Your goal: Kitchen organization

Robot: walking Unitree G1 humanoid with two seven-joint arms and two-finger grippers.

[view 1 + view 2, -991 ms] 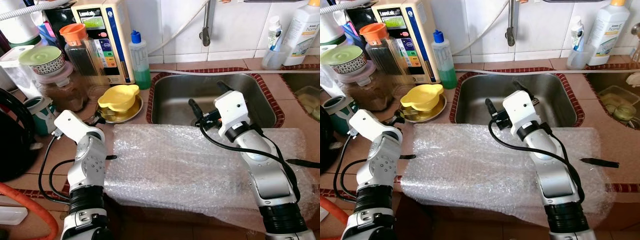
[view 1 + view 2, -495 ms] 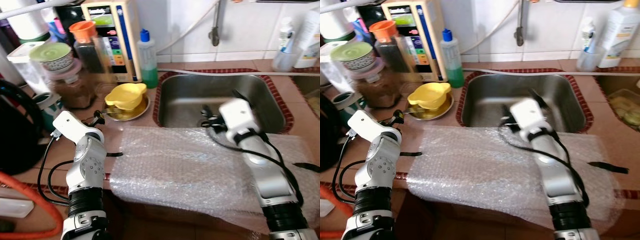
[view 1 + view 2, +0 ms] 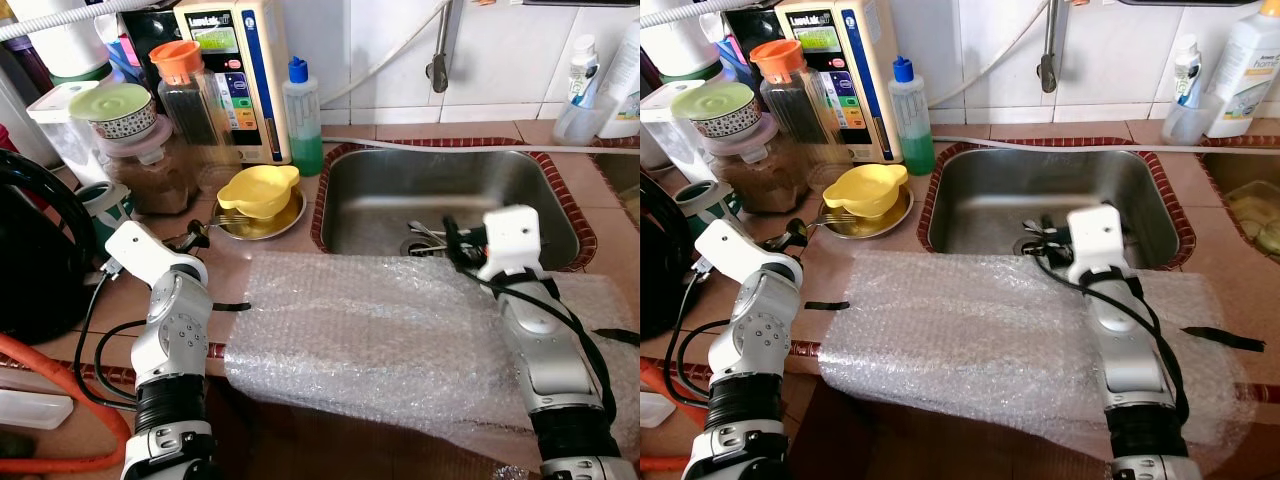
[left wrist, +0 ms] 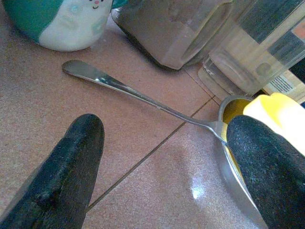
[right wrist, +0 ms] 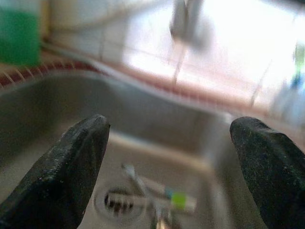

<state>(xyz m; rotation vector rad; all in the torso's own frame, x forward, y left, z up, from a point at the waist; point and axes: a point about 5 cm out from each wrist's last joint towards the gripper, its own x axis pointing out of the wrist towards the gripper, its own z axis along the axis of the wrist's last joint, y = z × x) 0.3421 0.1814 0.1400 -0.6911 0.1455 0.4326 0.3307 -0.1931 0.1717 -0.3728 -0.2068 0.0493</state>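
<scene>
Utensils (image 5: 152, 200) lie by the drain of the sink (image 3: 380, 195), just below and ahead of the right gripper (image 5: 167, 167), fingers apart. A spoon (image 4: 138, 98) rests on the counter (image 4: 43, 124), its bowl at a yellow dish (image 3: 258, 190), ahead of the left gripper (image 4: 162, 167), fingers spread. Bubble wrap (image 3: 380, 330) lies beneath the right arm.

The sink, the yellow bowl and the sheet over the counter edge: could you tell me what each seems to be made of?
Sink: brushed stainless steel by its dull grey sheen and soft reflections.
Yellow bowl: probably plastic, being opaque, evenly coloured and smoothly moulded.
Sheet: clear plastic bubble wrap, with rows of small air pockets glinting.
</scene>
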